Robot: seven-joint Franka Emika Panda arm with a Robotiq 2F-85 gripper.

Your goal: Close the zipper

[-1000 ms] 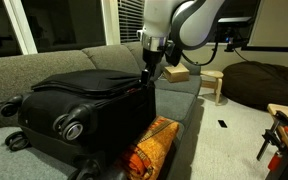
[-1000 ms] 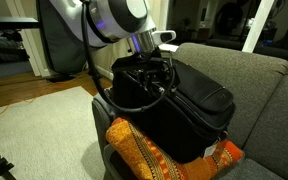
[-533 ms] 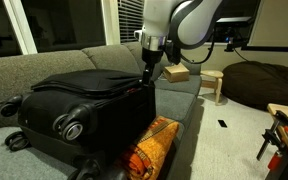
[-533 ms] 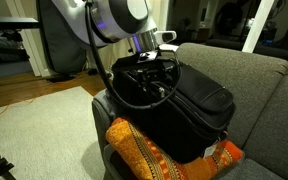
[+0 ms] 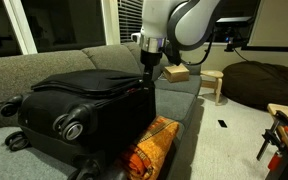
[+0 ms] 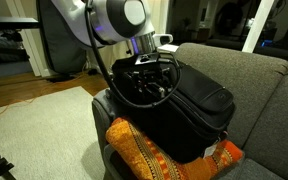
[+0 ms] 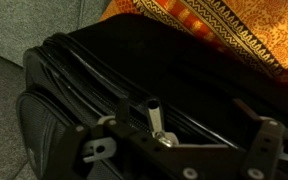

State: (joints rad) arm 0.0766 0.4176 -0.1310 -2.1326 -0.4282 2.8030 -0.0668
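Wrist view and both exterior views barely differ from half a second ago: the gripper point(image 7: 179, 145) hangs over the same corner of the suitcase point(image 7: 84, 70), though it has turned a little and the arm's upper part has shifted a touch in an exterior view point(image 6: 124, 15).

The jaws stand wide apart, one finger at 7 o'clock and the other at 4 o'clock in the wrist view. A pale pull tab point(image 7: 155, 118) stands upright between them, nearer the 7 o'clock finger (whether anything touches it I cannot tell). From there the zipper point(image 7: 89, 85) runs away toward 10 o'clock along the lid edge.

It shows as a thin black line beside parallel seams, curving round the suitcase corner at 9 o'clock. The dark fabric hides whether its teeth are joined.

An orange cloth point(image 7: 234, 30) lies against the suitcase at 1 o'clock, and a grey sofa point(image 7: 14, 30) fills 11 o'clock.
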